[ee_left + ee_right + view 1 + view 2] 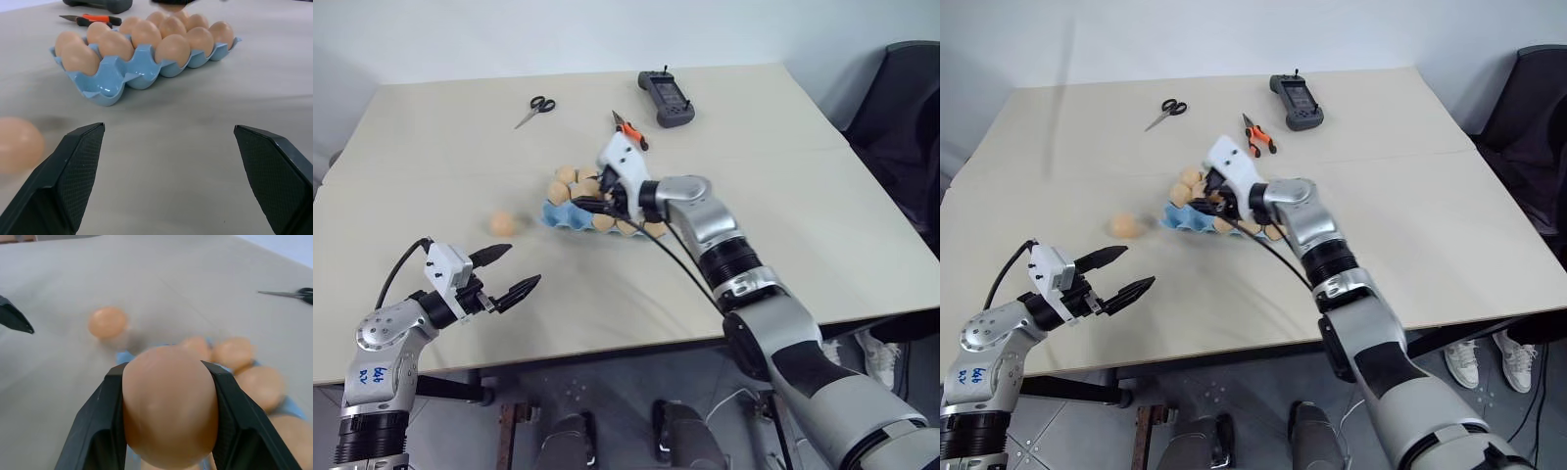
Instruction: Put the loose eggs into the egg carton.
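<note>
A: Left gripper (505,271) w/ two black fingers is closest, well above the near part of the pale beige tabletop (783,225), fingers spread wide, nothing between them

B: And the right gripper (168,406)?

A: Pinching one smooth tan-orange egg (169,404) betw. both black fingers, held above the light blue moulded egg carton (122,81)

B: Carton contents?

A: Nearly full of the same pale orange eggs. At least one pocket (108,89) at the corner nearest the left gripper is empty. Can't count the far rows, right arm covers part of them

B: Any loose ones left?

A: One more tan-orange oval egg (502,223) on the table, just beside the carton on the robot's left, not touching it, betw. carton & left gripper

B: Rest of the surface?

A: Black-handled scissors (536,110), orange-handled pliers (1258,135) & a dark grey handheld controller (666,98) lie toward the far edge, all well apart from the carton. Plain white wall behind; dark chair (906,108) at the robot's right; grey floor below the table edge
</note>
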Motion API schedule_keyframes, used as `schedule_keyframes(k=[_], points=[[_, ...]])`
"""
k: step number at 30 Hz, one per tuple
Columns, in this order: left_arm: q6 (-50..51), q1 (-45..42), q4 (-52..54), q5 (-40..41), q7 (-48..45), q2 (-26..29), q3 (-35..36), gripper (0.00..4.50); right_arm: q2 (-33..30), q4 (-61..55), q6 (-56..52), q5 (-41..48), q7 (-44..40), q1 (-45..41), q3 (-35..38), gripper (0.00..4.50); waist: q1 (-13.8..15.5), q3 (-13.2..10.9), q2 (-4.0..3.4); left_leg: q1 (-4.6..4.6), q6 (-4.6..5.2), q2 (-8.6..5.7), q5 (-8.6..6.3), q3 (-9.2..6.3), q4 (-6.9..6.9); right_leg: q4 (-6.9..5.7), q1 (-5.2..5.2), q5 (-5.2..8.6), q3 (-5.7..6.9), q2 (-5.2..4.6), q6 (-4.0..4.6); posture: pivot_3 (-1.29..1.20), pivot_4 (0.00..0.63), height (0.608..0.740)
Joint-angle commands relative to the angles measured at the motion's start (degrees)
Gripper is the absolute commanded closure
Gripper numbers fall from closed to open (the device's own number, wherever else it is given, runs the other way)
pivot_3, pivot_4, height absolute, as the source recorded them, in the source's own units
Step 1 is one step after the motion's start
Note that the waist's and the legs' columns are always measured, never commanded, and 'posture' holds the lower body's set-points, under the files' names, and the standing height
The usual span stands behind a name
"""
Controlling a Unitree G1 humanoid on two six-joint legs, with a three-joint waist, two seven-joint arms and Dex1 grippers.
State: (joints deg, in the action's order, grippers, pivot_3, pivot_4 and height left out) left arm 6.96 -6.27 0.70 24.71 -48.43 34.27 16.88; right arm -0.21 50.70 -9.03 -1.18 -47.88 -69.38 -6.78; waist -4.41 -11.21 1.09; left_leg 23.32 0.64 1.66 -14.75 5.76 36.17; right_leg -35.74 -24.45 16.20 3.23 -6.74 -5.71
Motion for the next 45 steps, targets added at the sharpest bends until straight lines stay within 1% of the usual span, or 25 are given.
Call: schedule_keyframes(k=[1,4,6,7,10,12,13,16,18,22,26,29,30,34,37,41,45], points=[[-1.0,0.9,2.2,0.4,1.2,-0.8,0.6,0.00,2.2,4.8,3.8,-0.6,5.2,-4.0,0.2,2.81,-0.1,0.0,0.00,0.00,0.00,0.00,0.00,0.01,0.00,0.00,-0.01,0.00,0.00,0.00,0.00,0.00,0.150,0.740],[-1.0,1.6,3.2,0.5,1.8,-1.4,0.5,0.00,3.0,8.8,6.1,-0.7,6.9,-5.5,0.6,2.81,-0.4,0.0,0.00,0.00,-0.01,0.04,0.03,0.09,-0.03,-0.02,-0.08,0.00,0.03,0.01,0.01,0.00,0.150,0.740],[-1.0,2.0,3.6,0.4,2.1,-1.7,0.5,0.00,3.2,10.5,6.9,-0.2,6.8,-6.1,1.1,2.09,-0.4,0.0,0.00,0.00,-0.02,0.06,0.02,0.10,-0.04,-0.01,-0.09,0.00,0.04,0.02,0.02,0.00,0.150,0.740],[-1.0,2.0,3.7,0.4,2.2,-1.8,0.5,0.00,3.3,11.1,7.2,-0.1,6.8,-6.3,1.3,1.87,-0.4,0.0,0.00,0.00,-0.04,0.07,0.01,0.11,-0.04,-0.01,-0.09,0.00,0.05,0.02,0.02,0.00,0.150,0.740],[-1.0,1.9,3.8,0.3,2.6,-2.0,0.2,0.00,3.8,13.0,9.7,-0.6,7.4,-6.7,1.2,0.94,-0.5,0.0,0.00,0.00,-0.06,0.08,-0.01,0.17,-0.04,0.00,-0.10,0.00,0.05,0.03,0.02,0.00,0.150,0.740],[-1.0,1.8,3.9,0.4,2.7,-2.1,0.1,0.00,4.1,13.6,10.8,0.3,7.1,-6.9,2.1,0.24,-0.5,0.0,0.00,-0.01,-0.07,0.10,-0.01,0.26,-0.04,0.00,-0.13,0.00,0.05,0.03,0.02,0.00,0.150,0.740],[-1.0,1.7,4.0,0.4,2.8,-2.2,0.0,0.00,4.0,13.0,11.5,0.8,6.2,-6.8,2.4,0.02,-0.5,0.0,0.00,-0.01,-0.07,0.12,-0.01,0.27,-0.04,0.01,-0.14,0.00,0.05,0.04,0.02,0.00,0.150,0.740],[-1.1,1.5,4.1,0.4,3.0,-2.2,0.0,0.00,3.0,8.7,12.2,2.3,2.5,-5.4,2.7,0.02,-0.4,0.0,0.00,-0.01,-0.06,0.12,-0.02,0.27,-0.03,0.00,-0.14,0.00,0.05,0.05,0.02,0.00,0.150,0.740],[-1.3,1.4,3.9,0.3,3.3,-2.0,0.5,0.00,1.1,2.2,11.9,3.7,-0.6,-2.4,2.7,0.02,-0.4,0.0,0.01,-0.01,-0.05,0.12,-0.03,0.27,-0.03,0.01,-0.13,0.00,0.04,0.04,0.02,0.00,0.150,0.740],[-2.0,2.6,3.7,0.3,4.1,-1.7,2.3,0.00,-6.5,-21.1,9.1,9.1,-9.7,11.9,2.7,0.02,0.8,0.1,0.12,-0.01,-0.06,0.12,-0.12,0.16,-0.02,0.02,-0.08,0.00,0.16,0.00,0.01,0.00,0.150,0.740],[-2.2,4.2,3.6,0.4,4.3,-1.2,3.4,0.00,-14.8,-36.2,7.3,12.5,-12.6,25.3,3.9,0.02,1.4,0.1,0.13,0.00,-0.02,0.11,-0.31,0.28,0.02,0.12,-0.08,-0.01,0.41,-0.07,0.00,0.00,0.150,0.740],[-1.9,4.4,3.3,0.2,5.1,-1.0,4.2,0.00,-19.9,-42.7,6.1,15.0,-11.8,33.7,7.3,0.02,1.4,0.1,0.13,-0.02,0.03,0.14,-0.36,0.54,0.02,0.21,-0.10,-0.01,0.55,-0.10,0.00,0.00,0.150,0.740],[-1.9,4.5,3.2,0.3,5.1,-0.8,4.5,0.00,-21.2,-45.1,5.7,17.1,-12.4,36.6,8.6,0.02,1.5,0.1,0.13,-0.04,0.06,0.17,-0.38,0.59,0.03,0.24,-0.09,-0.01,0.59,-0.11,0.00,0.00,0.150,0.740],[-2.1,5.7,3.1,0.3,5.4,0.0,6.1,0.00,-25.3,-52.9,3.9,22.8,-13.4,47.3,12.8,0.02,1.4,0.1,0.13,-0.17,0.30,0.23,-0.50,0.79,0.09,0.24,-0.07,0.00,0.66,-0.07,0.01,0.00,0.150,0.740],[-3.3,8.2,3.2,0.0,6.5,0.2,8.8,0.00,-28.5,-57.2,2.1,25.2,-14.2,53.2,14.0,0.02,1.3,0.1,0.13,-0.25,0.26,0.30,-0.52,0.84,0.20,0.26,-0.05,-0.01,0.61,-0.06,0.07,0.00,0.150,0.740],[-5.2,12.6,3.3,-0.8,10.6,-1.2,13.3,0.00,-30.1,-61.2,0.4,28.7,-12.9,57.0,16.0,0.02,1.3,0.1,0.13,-0.37,0.06,0.37,-0.61,0.95,0.25,0.29,-0.04,-0.10,0.49,-0.07,0.23,0.00,0.150,0.740],[-4.5,17.3,4.7,1.1,14.2,-4.1,17.0,0.00,-30.7,-62.2,1.2,28.9,-11.9,58.1,16.5,0.02,1.6,0.1,0.16,-0.45,0.02,0.49,-0.55,0.96,0.27,0.32,-0.01,-0.21,0.47,-0.03,0.41,0.00,0.150,0.740]])
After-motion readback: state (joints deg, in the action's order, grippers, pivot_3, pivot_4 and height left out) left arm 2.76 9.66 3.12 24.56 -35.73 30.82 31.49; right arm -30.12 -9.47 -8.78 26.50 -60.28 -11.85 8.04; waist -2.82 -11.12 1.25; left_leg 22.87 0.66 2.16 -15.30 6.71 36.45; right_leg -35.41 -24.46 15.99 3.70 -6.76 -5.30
